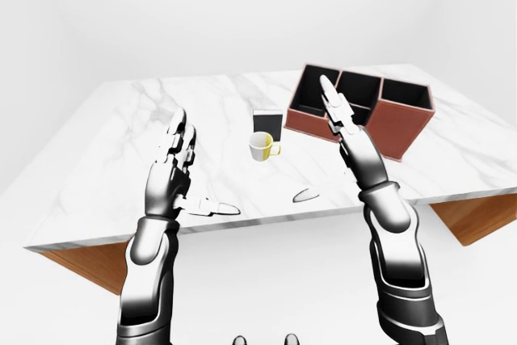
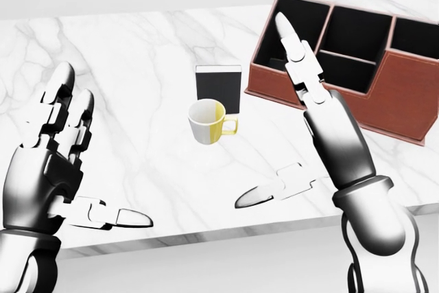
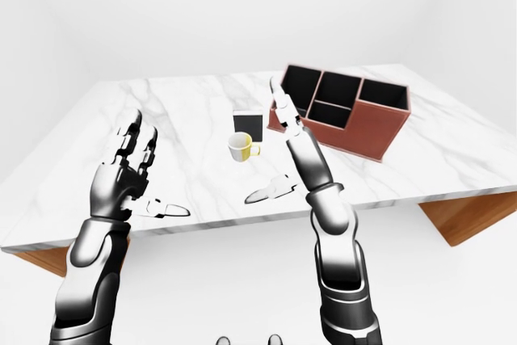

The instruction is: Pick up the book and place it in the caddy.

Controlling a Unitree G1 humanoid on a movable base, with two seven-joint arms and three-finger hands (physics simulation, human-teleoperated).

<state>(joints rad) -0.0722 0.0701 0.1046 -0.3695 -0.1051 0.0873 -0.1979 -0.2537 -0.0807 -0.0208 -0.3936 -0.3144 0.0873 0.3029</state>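
Book (image 2: 218, 87) left of right fingers (image 2: 296, 49)

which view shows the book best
The head view: the book is largest there, a dark cover with a pale top edge, just above the mug, which hides its lower corner. The two eye views show it only as a small dark block between the mug and the caddy.

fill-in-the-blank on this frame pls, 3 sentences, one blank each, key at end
The book stands on the marble table just above the ____ in the head view. The caddy lies to the book's ____ in that view. Both the left hand and right hand are ____, holding nothing.

Missing: mug; right; open
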